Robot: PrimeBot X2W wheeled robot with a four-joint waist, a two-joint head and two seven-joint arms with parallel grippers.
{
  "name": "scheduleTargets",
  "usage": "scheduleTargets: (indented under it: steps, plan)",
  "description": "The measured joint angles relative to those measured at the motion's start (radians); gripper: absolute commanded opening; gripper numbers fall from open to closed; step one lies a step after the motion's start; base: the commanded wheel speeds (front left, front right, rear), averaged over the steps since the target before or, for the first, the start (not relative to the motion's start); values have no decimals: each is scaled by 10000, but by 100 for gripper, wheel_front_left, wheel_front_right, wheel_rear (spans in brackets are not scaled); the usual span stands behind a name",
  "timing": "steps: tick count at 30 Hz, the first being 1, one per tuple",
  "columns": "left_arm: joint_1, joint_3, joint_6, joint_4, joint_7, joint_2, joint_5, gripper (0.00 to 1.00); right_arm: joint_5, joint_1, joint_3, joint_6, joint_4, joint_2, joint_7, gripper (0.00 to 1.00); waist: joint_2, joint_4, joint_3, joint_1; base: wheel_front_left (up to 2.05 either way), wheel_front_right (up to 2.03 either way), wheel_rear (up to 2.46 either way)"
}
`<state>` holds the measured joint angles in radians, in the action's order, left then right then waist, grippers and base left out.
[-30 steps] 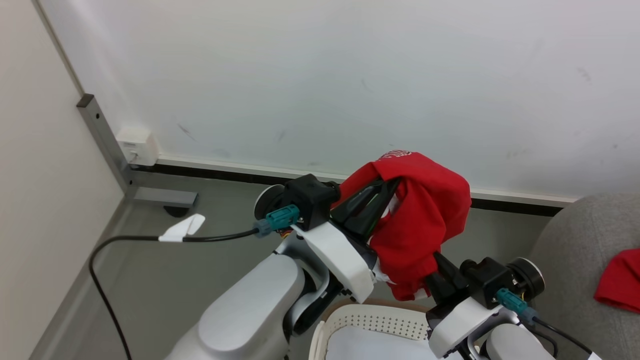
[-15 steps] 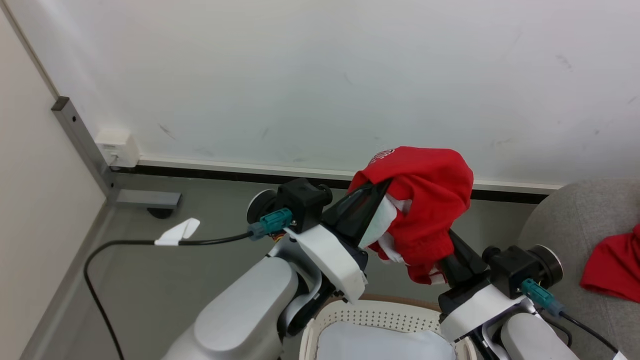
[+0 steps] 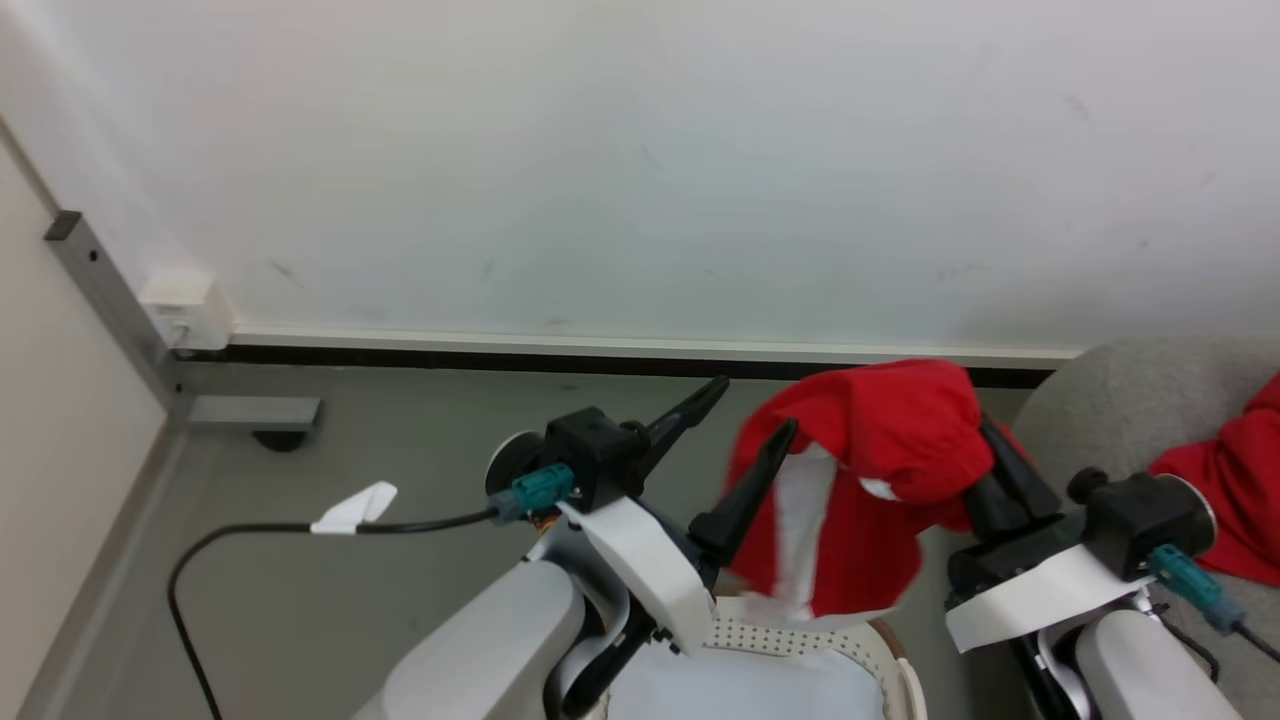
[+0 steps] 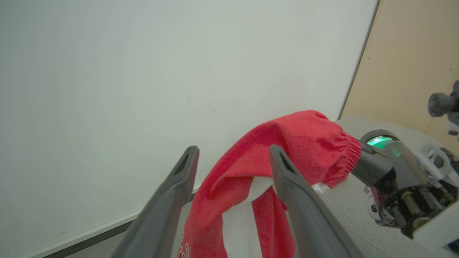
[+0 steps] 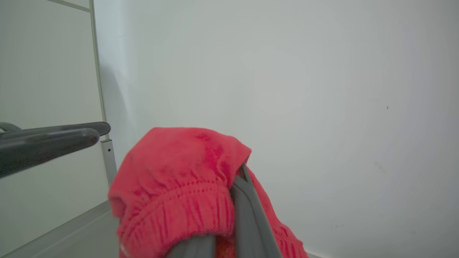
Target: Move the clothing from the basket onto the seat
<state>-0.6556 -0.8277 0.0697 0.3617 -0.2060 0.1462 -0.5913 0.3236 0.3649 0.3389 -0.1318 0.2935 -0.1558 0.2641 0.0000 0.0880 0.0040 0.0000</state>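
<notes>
The red white-trimmed shorts [image 3: 880,440] hang above the floor from my right gripper [image 3: 975,430], which is shut on their elastic waistband [image 5: 172,200]; the cloth covers its fingertips. My left gripper [image 3: 750,410] stands open just left of the shorts, its lower finger [image 3: 750,490] at the cloth's edge, holding nothing. In the left wrist view the shorts [image 4: 304,143] drape beyond the open left gripper [image 4: 233,152]. The cream perforated basket [image 3: 880,650] with its pale liner sits at the bottom edge. On the grey seat [image 3: 1090,410] at the right lies the other red garment [image 3: 1230,500].
A white wall with a dark skirting strip runs across the back. A grey metal post [image 3: 100,290] with a white wall box [image 3: 185,300] stands at the left. A black cable with a white tag [image 3: 350,505] loops over the grey floor by my left arm.
My left gripper has opened and let go of the shorts. The right gripper has carried them to the right, nearer the seat. The camera has turned right as well.
</notes>
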Motion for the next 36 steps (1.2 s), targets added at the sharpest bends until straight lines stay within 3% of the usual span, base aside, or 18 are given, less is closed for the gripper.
scheduleTargets:
  steps: [7,21,36]
  plan:
    - [475,-165,10,-50,-276,161,81,100,476,12,-658,0,-487,-284,0,0,0,-775,153,0,0,0,0]
    - [676,359,-27,-685,-571,226,995,100,832,-203,-2109,0,-1641,-759,0,0,0,-3094,772,0,0,0,0]
    - [1129,1080,201,-700,-579,82,2027,100,957,-590,-2313,0,-2040,-765,2,0,0,-4884,1207,0,0,0,0]
